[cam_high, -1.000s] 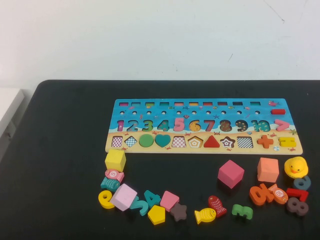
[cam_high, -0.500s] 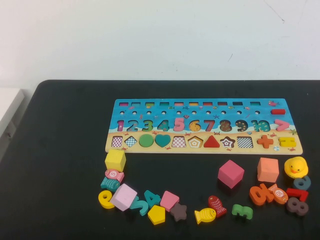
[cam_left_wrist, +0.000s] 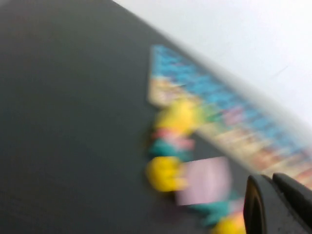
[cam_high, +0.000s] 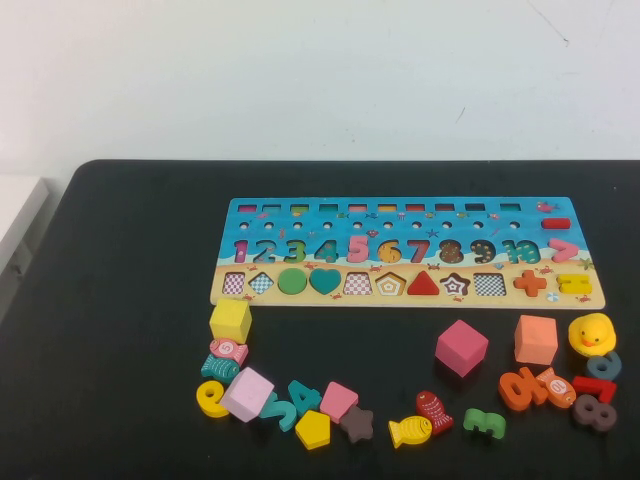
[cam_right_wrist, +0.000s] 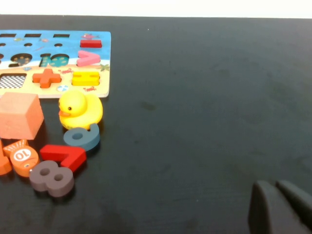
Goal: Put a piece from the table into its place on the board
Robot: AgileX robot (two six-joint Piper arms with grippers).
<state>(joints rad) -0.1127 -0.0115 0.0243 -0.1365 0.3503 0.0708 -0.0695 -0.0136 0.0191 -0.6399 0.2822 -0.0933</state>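
Note:
The blue puzzle board [cam_high: 410, 204] lies across the middle of the black table. Loose pieces lie in front of it: a yellow cube [cam_high: 230, 320], a lilac cube [cam_high: 247, 394], a pink cube [cam_high: 461, 347], an orange cube [cam_high: 536, 339], a yellow duck [cam_high: 591, 333], and several numbers, fish and shapes. Neither arm shows in the high view. My left gripper [cam_left_wrist: 278, 204] is shut and empty, off the board's left end, well away from the lilac cube [cam_left_wrist: 204, 179]. My right gripper [cam_right_wrist: 279, 207] is shut and empty over bare table, well to the right of the duck [cam_right_wrist: 80, 109].
A white surface [cam_high: 15, 215] adjoins the table's left edge, and a white wall stands behind. By the duck lie an orange cube [cam_right_wrist: 19, 116], a red 7 [cam_right_wrist: 63, 155] and a grey 8 [cam_right_wrist: 51, 178]. The board's right end [cam_right_wrist: 103, 63] is near them.

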